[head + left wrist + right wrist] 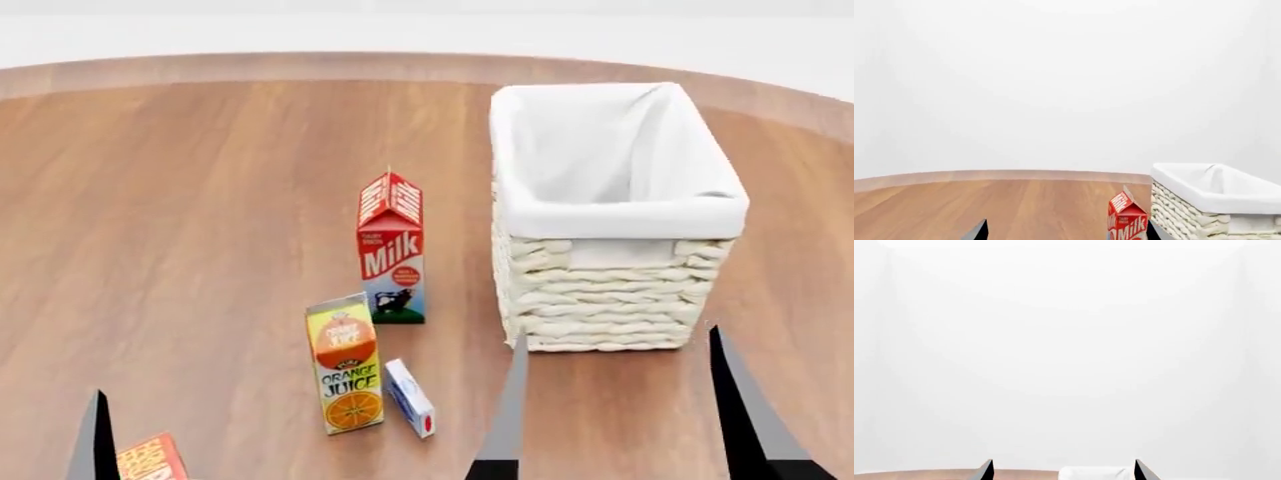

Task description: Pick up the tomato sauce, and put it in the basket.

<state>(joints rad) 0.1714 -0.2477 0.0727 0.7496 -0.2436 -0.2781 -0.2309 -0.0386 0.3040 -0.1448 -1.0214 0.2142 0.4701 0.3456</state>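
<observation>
The tomato sauce is out of view in all three views. The basket (pixel 621 215), cream wicker with a white cloth liner, stands on the wooden table at the right; it shows empty. Its corner appears in the left wrist view as the basket (pixel 1214 200), and its rim in the right wrist view as the basket (pixel 1094 473). My right gripper (pixel 617 420) is open well short of the basket, nothing between its fingers; the right gripper (pixel 1063 471) faces the basket's rim. My left gripper (pixel 1066 232) is open and empty; one of its fingers (pixel 94 445) shows at the head view's lower left.
A red milk carton (pixel 391 250) stands left of the basket, seen as the milk carton (pixel 1126 220) by the left gripper's finger. An orange juice carton (pixel 346 362) and a small white-blue box (pixel 410 397) lie nearer. An orange-red box (pixel 151 460) sits at the lower left.
</observation>
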